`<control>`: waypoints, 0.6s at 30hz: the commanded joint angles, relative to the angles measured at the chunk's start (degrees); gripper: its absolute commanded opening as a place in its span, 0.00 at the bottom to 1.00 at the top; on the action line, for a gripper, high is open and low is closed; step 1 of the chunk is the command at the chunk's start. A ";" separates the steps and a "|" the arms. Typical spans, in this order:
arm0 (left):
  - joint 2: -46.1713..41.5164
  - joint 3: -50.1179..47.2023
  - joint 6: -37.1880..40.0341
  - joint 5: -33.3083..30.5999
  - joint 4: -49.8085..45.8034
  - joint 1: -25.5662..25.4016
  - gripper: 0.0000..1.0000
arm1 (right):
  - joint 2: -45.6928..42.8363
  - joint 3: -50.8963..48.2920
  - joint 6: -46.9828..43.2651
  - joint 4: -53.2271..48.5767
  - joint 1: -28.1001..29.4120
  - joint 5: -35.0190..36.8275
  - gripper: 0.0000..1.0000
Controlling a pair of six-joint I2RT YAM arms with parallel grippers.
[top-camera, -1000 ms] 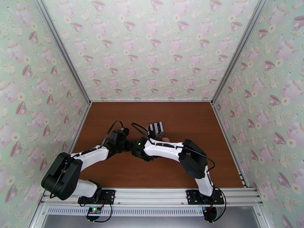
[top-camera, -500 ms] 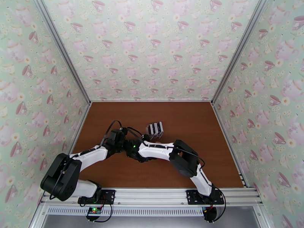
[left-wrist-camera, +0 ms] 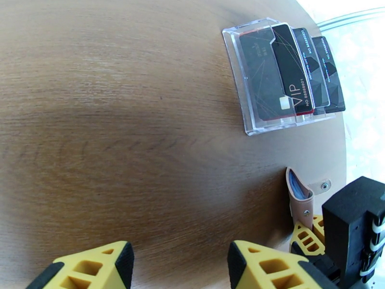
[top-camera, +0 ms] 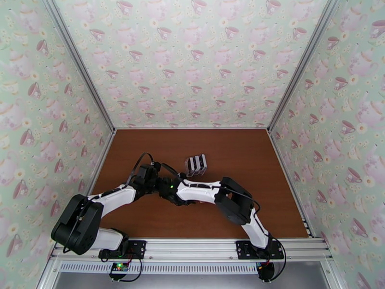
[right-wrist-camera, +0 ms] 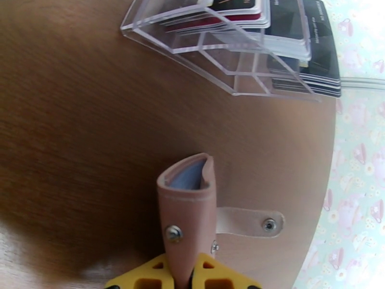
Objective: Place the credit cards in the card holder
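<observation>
Brown wood-grain table (top-camera: 240,155); a clear slotted rack (left-wrist-camera: 246,107) stands on it, dark cards (left-wrist-camera: 288,68) in its slots.

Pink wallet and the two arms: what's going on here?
The right gripper is shut on the pink wallet, holding it by one end. The wallet gapes slightly, showing its pale blue inside, and the snap tab hangs loose to the side. The left gripper is open and empty over the table next to it. The black cards stand in the clear rack farther back; none is picked up yet.
</observation>
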 commanded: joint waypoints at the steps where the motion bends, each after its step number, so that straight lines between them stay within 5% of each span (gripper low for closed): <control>1: -0.48 -0.47 -0.29 0.28 -0.10 0.31 0.58 | 0.87 -1.74 -0.52 11.95 0.51 -14.31 0.06; 18: 0.24 -0.37 -0.38 1.71 0.71 0.25 0.59 | -1.94 -5.83 -1.32 22.57 0.53 -27.00 0.48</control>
